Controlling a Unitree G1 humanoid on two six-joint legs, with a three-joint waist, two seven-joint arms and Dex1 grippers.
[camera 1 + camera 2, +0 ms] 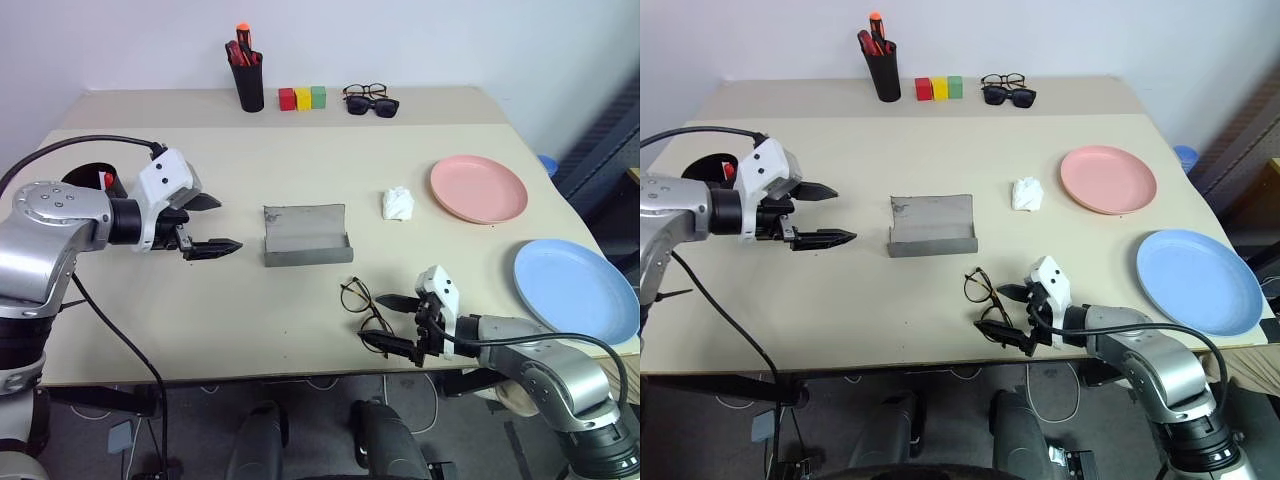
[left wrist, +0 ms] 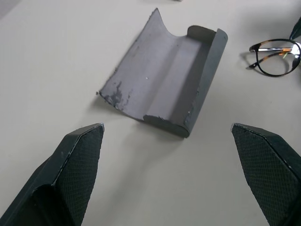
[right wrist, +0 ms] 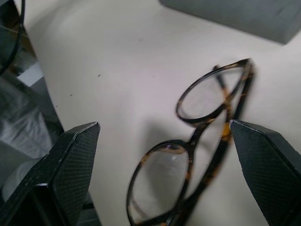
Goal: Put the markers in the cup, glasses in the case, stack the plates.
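Observation:
The thin dark-framed glasses lie folded on the table near its front edge. My right gripper is open right beside them, one finger on each side of the frame, as the right wrist view of the glasses shows. The grey case lies open at the table's middle. My left gripper hovers open to its left, pointing at it. Behind my left arm stands the black cup, with a red marker tip at its rim. The pink plate and the blue plate lie apart on the right.
A black pen holder with red pens, coloured blocks and two more pairs of glasses line the back of the table. A crumpled white tissue lies between the case and the pink plate. The blue plate lies near the table's right front corner.

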